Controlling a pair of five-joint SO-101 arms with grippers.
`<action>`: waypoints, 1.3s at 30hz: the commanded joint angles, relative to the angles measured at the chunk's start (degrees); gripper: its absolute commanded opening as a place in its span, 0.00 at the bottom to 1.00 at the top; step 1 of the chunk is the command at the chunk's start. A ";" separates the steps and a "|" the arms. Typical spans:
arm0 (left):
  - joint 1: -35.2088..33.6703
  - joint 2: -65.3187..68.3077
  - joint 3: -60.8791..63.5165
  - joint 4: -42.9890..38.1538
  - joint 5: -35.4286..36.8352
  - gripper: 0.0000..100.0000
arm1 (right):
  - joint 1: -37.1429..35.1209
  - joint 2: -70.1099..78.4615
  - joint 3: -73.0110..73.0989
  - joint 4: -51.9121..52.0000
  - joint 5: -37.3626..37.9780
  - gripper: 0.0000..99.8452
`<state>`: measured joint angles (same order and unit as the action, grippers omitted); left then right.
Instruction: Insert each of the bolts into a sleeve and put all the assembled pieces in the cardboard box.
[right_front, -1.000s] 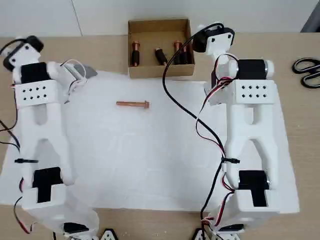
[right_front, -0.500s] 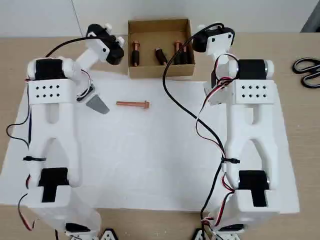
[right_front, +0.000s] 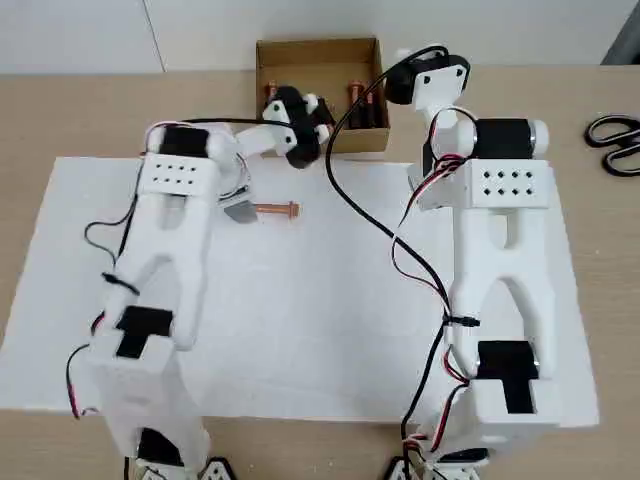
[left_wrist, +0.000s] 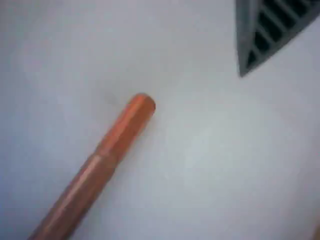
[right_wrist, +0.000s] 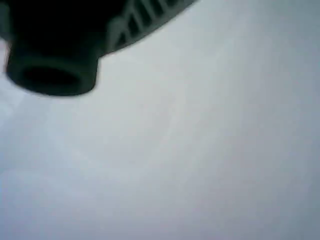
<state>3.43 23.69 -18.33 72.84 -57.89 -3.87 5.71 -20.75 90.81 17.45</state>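
The copper-coloured metal bolt (right_front: 275, 209) lies on the white sheet (right_front: 300, 330), its long axis running 9 to 3 o'clock, just at 3 o'clock of the nearer left end effector (right_front: 240, 210), and we cannot tell whether that is released or clenched.

Left claw (right_front: 240, 210) low, right arm (right_front: 500, 180) tucked back
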 joint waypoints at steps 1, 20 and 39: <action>1.05 5.54 -9.80 -1.67 -0.35 0.17 | 0.31 -0.40 -2.90 -0.84 -0.53 0.00; 4.31 29.01 -52.09 24.09 -0.35 0.24 | 0.04 -0.31 -2.90 -1.10 -0.62 0.00; 6.95 37.98 -52.53 25.23 -0.44 0.24 | 0.22 -0.31 -2.90 -0.84 -2.46 0.00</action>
<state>9.85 61.67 -68.18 97.80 -58.42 -3.87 5.71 -20.75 90.81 15.87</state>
